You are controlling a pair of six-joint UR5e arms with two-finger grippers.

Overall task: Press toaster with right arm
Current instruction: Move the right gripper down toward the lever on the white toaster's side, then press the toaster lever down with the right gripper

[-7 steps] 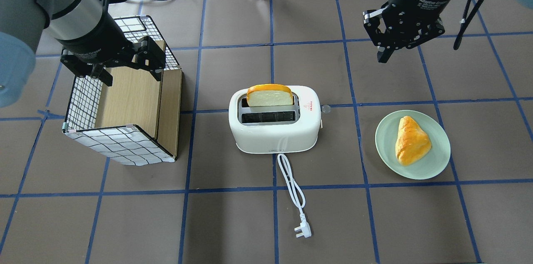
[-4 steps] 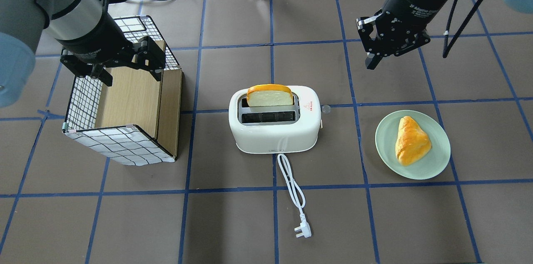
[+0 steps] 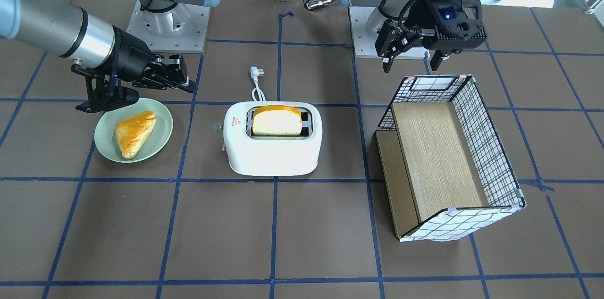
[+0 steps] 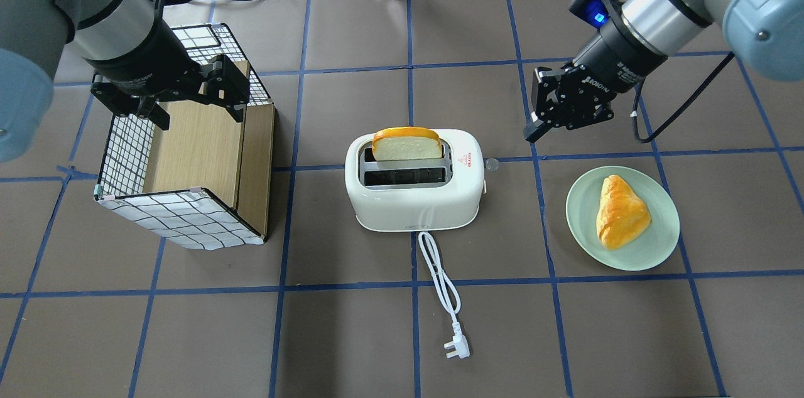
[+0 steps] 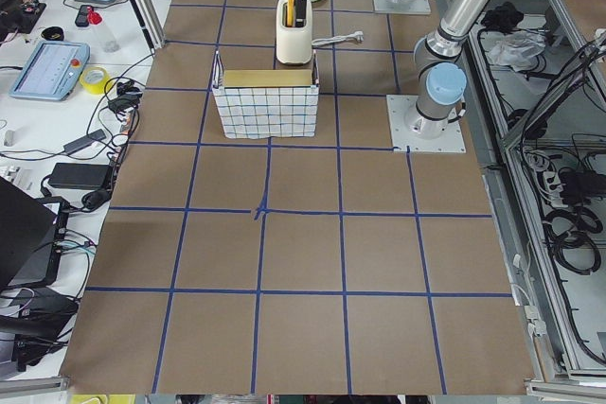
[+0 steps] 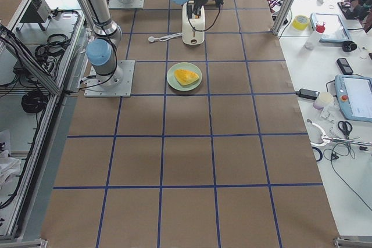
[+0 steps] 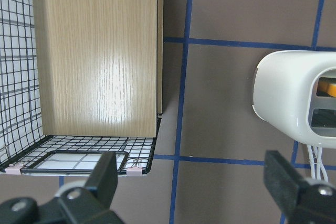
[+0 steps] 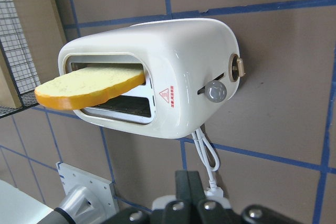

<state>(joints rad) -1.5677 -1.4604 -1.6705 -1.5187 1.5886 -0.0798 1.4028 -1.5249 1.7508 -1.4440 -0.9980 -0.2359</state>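
Note:
The white two-slot toaster [image 4: 414, 200] stands mid-table with a bread slice [image 4: 407, 144] upright in its far slot. Its lever knob [image 4: 491, 164] sticks out of the right end, and shows in the right wrist view [image 8: 216, 91]. The cord and plug [image 4: 456, 348] trail toward the robot. My right gripper [image 4: 532, 132] is shut and empty, tilted toward the toaster, above and to the right of the knob and apart from it. In the front view the right gripper [image 3: 188, 85] points at the toaster [image 3: 271, 157]. My left gripper [image 4: 196, 110] is open and empty over the basket.
A wire basket with a wooden insert [image 4: 182, 216] stands left of the toaster, also in the left wrist view [image 7: 94, 56]. A green plate [image 4: 581, 222] with a pastry [image 4: 620, 211] sits right of the toaster, near the right gripper. Cables and gear line the far edge.
My right gripper has come down and leftward toward the toaster's lever end, and the arm has tilted over. The left arm, toaster and bread have not moved.

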